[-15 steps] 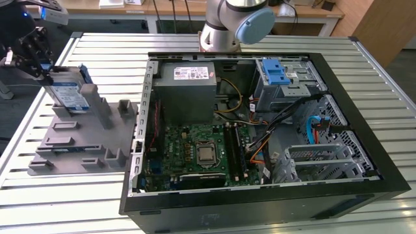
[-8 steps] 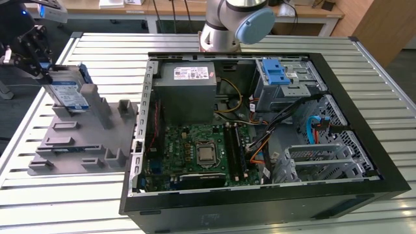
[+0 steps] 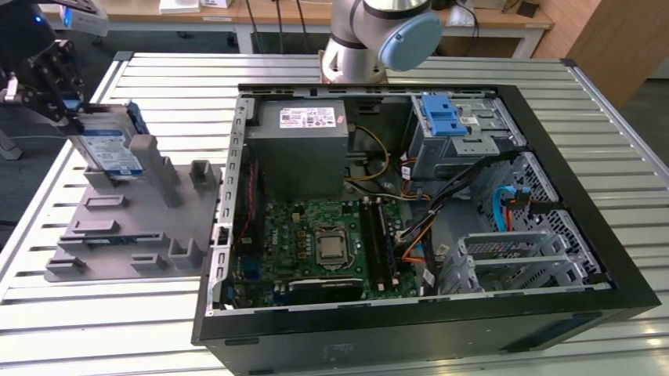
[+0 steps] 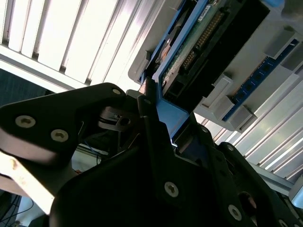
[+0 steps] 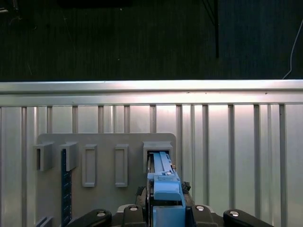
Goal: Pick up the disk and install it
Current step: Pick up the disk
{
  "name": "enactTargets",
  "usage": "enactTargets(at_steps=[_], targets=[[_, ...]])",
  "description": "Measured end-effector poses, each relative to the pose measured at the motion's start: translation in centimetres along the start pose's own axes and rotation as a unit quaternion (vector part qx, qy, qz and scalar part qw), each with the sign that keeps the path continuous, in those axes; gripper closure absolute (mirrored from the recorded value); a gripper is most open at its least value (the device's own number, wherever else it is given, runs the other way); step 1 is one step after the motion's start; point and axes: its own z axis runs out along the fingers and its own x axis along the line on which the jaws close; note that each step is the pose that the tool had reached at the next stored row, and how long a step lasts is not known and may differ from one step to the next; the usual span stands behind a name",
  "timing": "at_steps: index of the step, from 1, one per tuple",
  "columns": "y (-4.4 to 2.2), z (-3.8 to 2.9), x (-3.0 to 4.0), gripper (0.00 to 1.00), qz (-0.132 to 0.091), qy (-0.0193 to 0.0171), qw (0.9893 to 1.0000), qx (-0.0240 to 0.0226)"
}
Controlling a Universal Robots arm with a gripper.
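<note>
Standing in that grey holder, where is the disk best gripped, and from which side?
By its upper blue-railed edge, from above, pinching across its thin thickness: the disk stands on edge in the grey holder, lower part slotted in. The claw grips it there.

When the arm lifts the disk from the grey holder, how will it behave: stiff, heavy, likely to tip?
The disk looks rigid, a flat metal slab, so it should not bend. It is probably heavy for its size. Standing on edge in the grey holder, with the gripper on one edge only, it might tilt.
</note>
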Motion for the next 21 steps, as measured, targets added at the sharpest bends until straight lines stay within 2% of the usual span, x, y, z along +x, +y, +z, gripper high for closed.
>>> enactTargets(at_steps=[21], targets=[[0.0,-0.86,-0.01,0.64,0.0,-0.0001,1.0,0.0001]])
